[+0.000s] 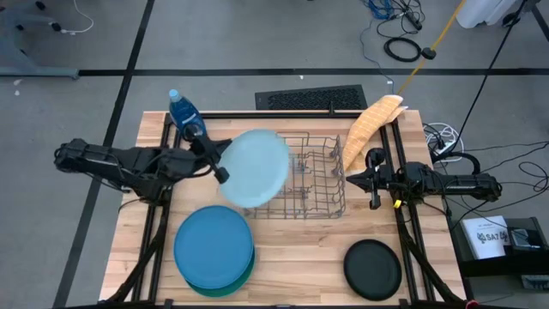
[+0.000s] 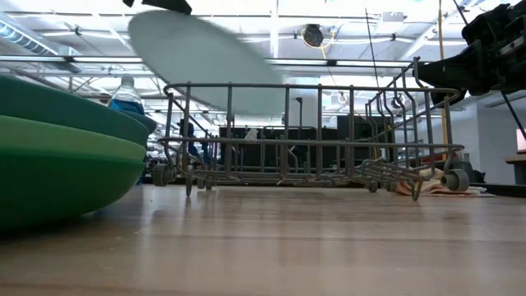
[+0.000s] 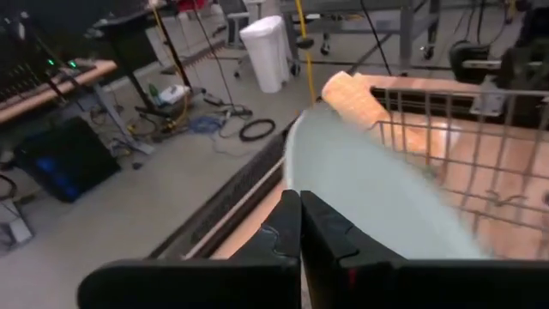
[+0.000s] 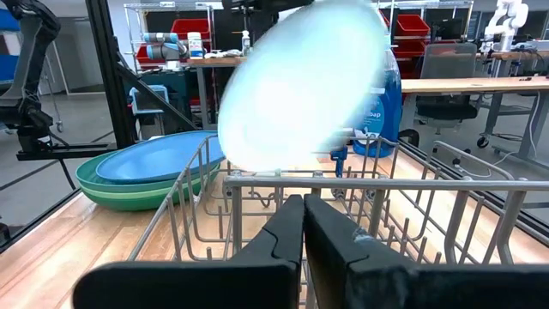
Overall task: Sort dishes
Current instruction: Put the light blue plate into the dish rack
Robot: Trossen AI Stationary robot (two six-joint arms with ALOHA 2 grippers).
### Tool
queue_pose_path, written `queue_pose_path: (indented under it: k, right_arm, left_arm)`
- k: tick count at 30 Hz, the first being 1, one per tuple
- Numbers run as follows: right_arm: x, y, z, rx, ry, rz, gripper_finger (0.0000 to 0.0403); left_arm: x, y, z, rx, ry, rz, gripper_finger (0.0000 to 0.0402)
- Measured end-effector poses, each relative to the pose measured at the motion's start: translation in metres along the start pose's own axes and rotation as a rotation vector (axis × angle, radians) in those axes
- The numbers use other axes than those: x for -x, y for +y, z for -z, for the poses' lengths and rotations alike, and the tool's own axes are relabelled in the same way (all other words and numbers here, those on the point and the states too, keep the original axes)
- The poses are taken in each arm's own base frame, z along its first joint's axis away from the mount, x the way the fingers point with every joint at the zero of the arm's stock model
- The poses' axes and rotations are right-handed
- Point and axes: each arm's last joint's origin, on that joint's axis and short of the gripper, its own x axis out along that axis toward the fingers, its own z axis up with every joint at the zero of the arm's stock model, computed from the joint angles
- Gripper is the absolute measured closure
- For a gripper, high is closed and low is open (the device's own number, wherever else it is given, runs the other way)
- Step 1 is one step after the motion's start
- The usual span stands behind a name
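The light blue plate (image 1: 256, 167) is gripped at its rim by the left gripper (image 1: 220, 166) over the wire rack's (image 1: 317, 180) left end. The high view alone shows the black plate (image 1: 372, 268) on the desk (image 1: 300, 257). The right gripper (image 1: 374, 183), jaws closed, is seen beside the rack.

The left arm is stretched in from the left side of the table, its forearm lying roughly level and its wrist angled toward the middle. The left gripper (image 1: 220, 163) is carried above the table, and its jaws are pressed close together on the rim of a light blue plate (image 1: 257, 167), which is held tilted in the air. The right arm is reached in from the right edge, held level. The right gripper (image 1: 374, 182) is held with jaws closed, nothing between them.
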Motion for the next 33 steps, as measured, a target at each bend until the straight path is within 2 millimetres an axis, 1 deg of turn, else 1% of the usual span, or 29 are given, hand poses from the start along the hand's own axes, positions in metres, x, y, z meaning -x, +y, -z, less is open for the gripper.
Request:
queue_pose_path:
  k: [4, 9, 13, 18, 21, 25, 28, 30, 33]
  right_arm:
    - [0.0, 0.0, 0.0, 0.0, 0.0, 0.0, 0.0394]
    - [0.0, 0.0, 0.0, 0.001, 0.0, 0.0, 0.0394]
    - [0.0, 0.0, 0.0, 0.002, 0.0, 0.0, 0.0394]
    - [0.0, 0.0, 0.0, 0.003, 0.0, 0.0, 0.0394]
    - [0.0, 0.0, 0.0, 0.003, 0.0, 0.0, 0.0394]
    - [0.0, 0.0, 0.0, 0.003, 0.001, 0.0, 0.0394]
    - [0.0, 0.0, 0.0, 0.003, 0.001, 0.0, 0.0394]
    - [0.0, 0.0, 0.0, 0.003, 0.001, 0.0, 0.0394]
    - [0.0, 0.0, 0.0, 0.003, 0.001, 0.0, 0.0394]
  left_arm:
    - [-0.013, -0.003, -0.001, -0.041, -0.002, -0.013, 0.0401]
    - [-0.032, -0.013, 0.004, -0.065, 0.043, 0.052, 0.0401]
    - [-0.04, -0.021, 0.009, -0.21, 0.073, 0.089, 0.0401]
    - [-0.04, -0.025, 0.013, -0.422, 0.084, 0.147, 0.0395]
    - [-0.036, -0.023, 0.018, -0.514, 0.17, 0.222, 0.0362]
    - [-0.026, -0.019, 0.021, -0.519, 0.306, 0.34, 0.0288]
    - [-0.017, -0.023, 0.026, -0.587, 0.355, 0.43, 0.0242]
    - [-0.014, -0.029, 0.03, -0.631, 0.369, 0.502, 0.0224]
    - [-0.014, -0.041, 0.037, -0.725, 0.398, 0.547, 0.0217]
